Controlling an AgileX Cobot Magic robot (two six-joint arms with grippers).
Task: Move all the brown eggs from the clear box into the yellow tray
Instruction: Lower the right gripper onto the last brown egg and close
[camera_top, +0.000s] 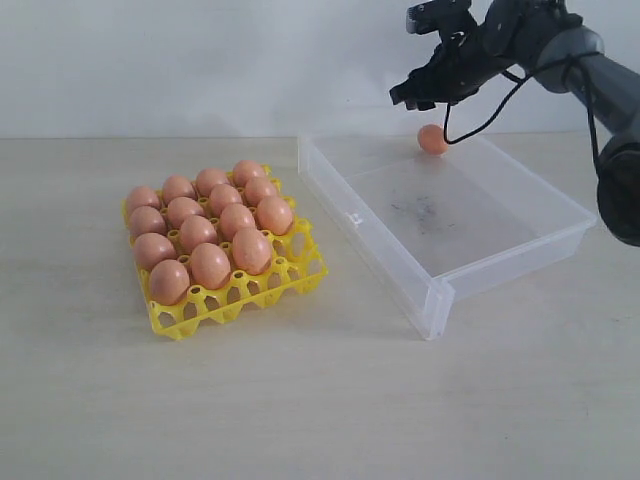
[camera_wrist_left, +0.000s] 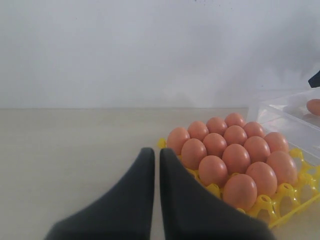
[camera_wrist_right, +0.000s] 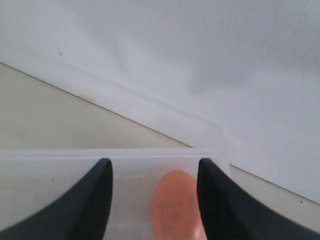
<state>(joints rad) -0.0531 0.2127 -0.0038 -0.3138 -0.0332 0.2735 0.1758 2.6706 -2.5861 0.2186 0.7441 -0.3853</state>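
1. Left gripper (camera_wrist_left: 156, 151): seen only by its own wrist camera. The dark fingers (camera_wrist_left: 135, 195) are pressed nearly together with a hairline gap, and nothing is between them. It sits well above the counter (camera_top: 300, 400), close to a corner of the tray and not touching it.
2. Yellow tray (camera_top: 180, 325): on the left half of the counter, about midway between the far and near edges. It lies flat and is turned a little askew to those edges.
3. Brown eggs (camera_top: 209, 265): fifteen counted, upright in the cups and packed in tight rows. The cups along the tray's near side stand open.
4. Clear box (camera_top: 440, 300): on the right half of the counter, running at a slant from mid-counter up toward the far edge. There are dark scuffs (camera_top: 425, 210) on the floor and a small clasp (camera_top: 353, 217) on the wall facing the tray.
5. Single brown egg (camera_top: 432, 139): on the box floor in its far corner, close to the counter's far edge.
6. Right gripper (camera_top: 415, 98): hangs above that egg, toward the far right corner of the counter. The jaws are partly open and hold nothing. In the wrist view the egg shows between the two fingers (camera_wrist_right: 95, 200). A black cable (camera_top: 480, 120) loops below the arm.
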